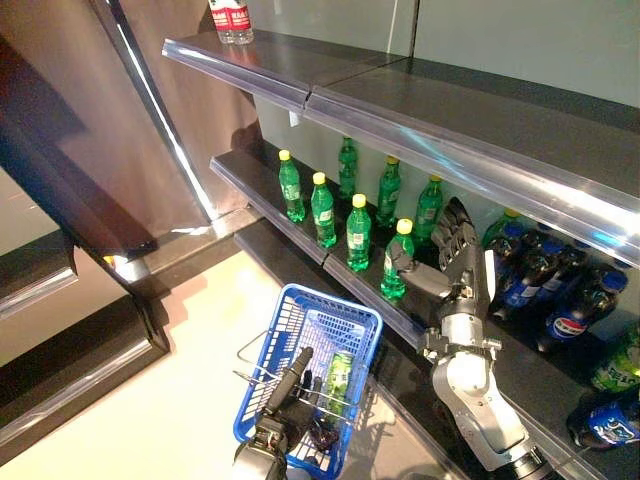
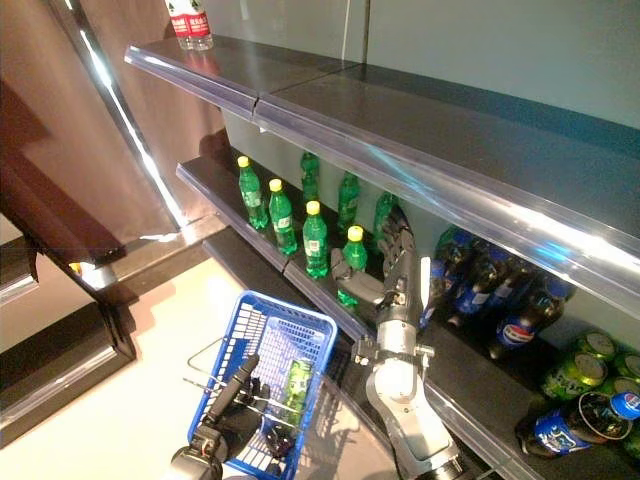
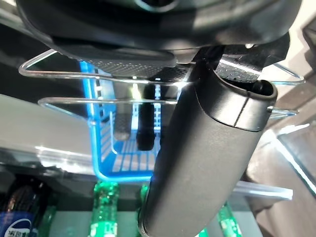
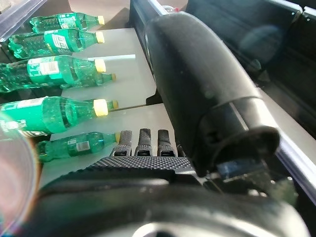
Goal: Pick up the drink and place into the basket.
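Note:
Green bottles (image 1: 357, 232) with yellow caps stand in rows on the middle shelf (image 1: 245, 180). My right hand (image 1: 460, 255) is open, fingers straight, raised just right of the frontmost green bottle (image 1: 397, 262), with its thumb reaching toward that bottle. Its wrist view shows the straight fingers (image 4: 143, 140) before the green bottles (image 4: 59, 111). My left hand (image 1: 285, 395) is shut on the wire handles (image 3: 98, 79) of the blue basket (image 1: 300, 300), which hangs low in front of the shelf. A green drink (image 1: 340, 380) lies inside the basket.
Dark bottles with blue labels (image 1: 540, 280) stand right of my right hand; one stands further right (image 1: 605, 420), near green cans (image 2: 580, 365). The upper shelf (image 1: 400, 110) overhangs the bottles, with a clear bottle (image 1: 230, 20) on it. A dark panel (image 1: 60, 170) stands at the left.

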